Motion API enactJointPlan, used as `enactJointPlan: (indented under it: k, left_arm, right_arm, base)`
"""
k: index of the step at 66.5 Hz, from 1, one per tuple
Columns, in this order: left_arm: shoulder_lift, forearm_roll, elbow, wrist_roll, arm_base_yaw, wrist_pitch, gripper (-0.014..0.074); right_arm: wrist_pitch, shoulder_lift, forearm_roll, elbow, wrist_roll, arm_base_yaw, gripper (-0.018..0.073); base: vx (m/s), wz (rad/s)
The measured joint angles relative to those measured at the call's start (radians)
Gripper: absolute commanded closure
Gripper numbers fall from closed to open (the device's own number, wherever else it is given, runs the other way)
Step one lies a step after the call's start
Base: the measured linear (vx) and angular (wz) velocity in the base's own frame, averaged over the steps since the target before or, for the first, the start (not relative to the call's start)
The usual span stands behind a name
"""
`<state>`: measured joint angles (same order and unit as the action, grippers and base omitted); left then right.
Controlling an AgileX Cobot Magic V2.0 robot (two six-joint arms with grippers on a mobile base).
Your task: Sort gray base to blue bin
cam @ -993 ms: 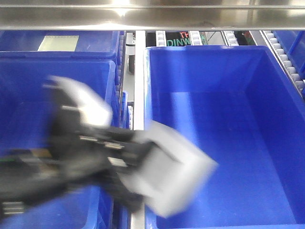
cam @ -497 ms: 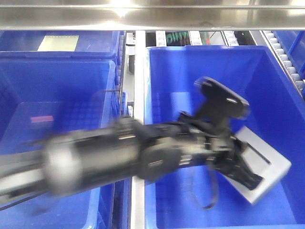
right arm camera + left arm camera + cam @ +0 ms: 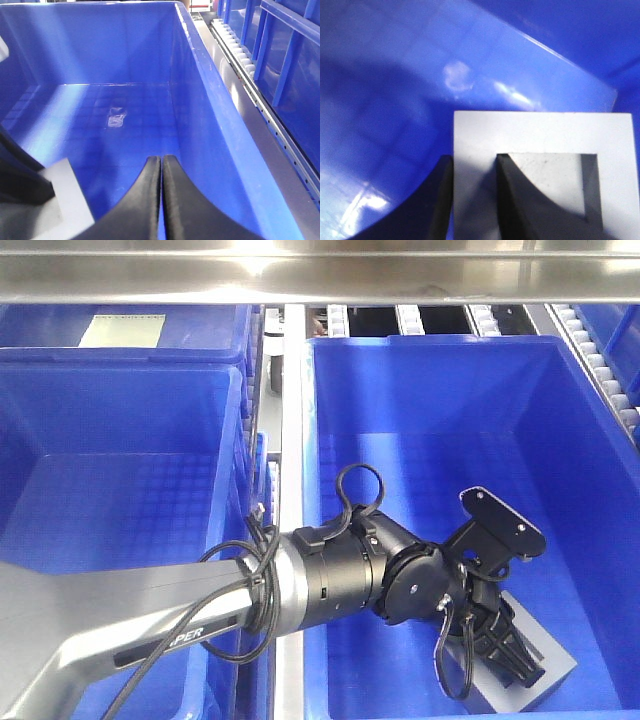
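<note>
The gray base (image 3: 550,672) is low inside the blue bin (image 3: 440,342), near its front right corner. My left gripper (image 3: 510,658) is shut on it. In the left wrist view the two dark fingers pinch one wall of the gray base (image 3: 540,131), one outside and one in the square recess, so my left gripper (image 3: 472,159) grips that wall. I cannot tell whether the block touches the waffle floor. My right gripper (image 3: 161,160) is shut on nothing and faces into the blue bin (image 3: 200,100) from in front, with the gray base (image 3: 67,192) at its lower left.
Another blue crate (image 3: 120,490) stands left of the metal divider rail (image 3: 291,420). Behind it is a crate with a pale card (image 3: 122,330). A steel bar (image 3: 320,280) crosses the top, and roller tracks (image 3: 600,370) run along the right.
The left arm swung right from over the divider rail and went down into the right-hand bin, carrying the gray base from mid-height to low at the front right.
</note>
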<state>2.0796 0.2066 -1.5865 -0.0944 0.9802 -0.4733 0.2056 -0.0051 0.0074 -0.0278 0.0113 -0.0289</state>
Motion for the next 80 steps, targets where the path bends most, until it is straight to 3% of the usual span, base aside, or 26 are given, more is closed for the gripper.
enactJointPlan:
  k: [20,29,42,57,80]
  left_arm:
    - [0.000,0.000,-0.003,0.000,0.000,-0.005,0.0321]
    - [0.000,0.002,-0.003,0.000,0.000,-0.005,0.0267]
    - [-0.012,0.002,-0.004,0.000,0.000,-0.020,0.0337]
    - [-0.112,-0.001,0.035,0.000,0.000,-0.037,0.0605]
    - [-0.367,-0.036,0.288,0.000,0.000,0.012,0.0605]
  right_arm:
    - [0.000,0.000,0.000,0.000,0.000,0.000,0.0564]
    - [0.000,0.000,0.000,0.000,0.000,0.000,0.0564]
    - [0.000,0.000,0.000,0.000,0.000,0.000,0.0564]
    - [0.000,0.000,0.000,0.000,0.000,0.000,0.0564]
    - [0.000,0.000,0.000,0.000,0.000,0.000,0.0564]
  base:
    - [0.00,0.00]
    - [0.00,0.00]
    - [0.00,0.00]
    - [0.00,0.00]
    - [0.00,0.00]
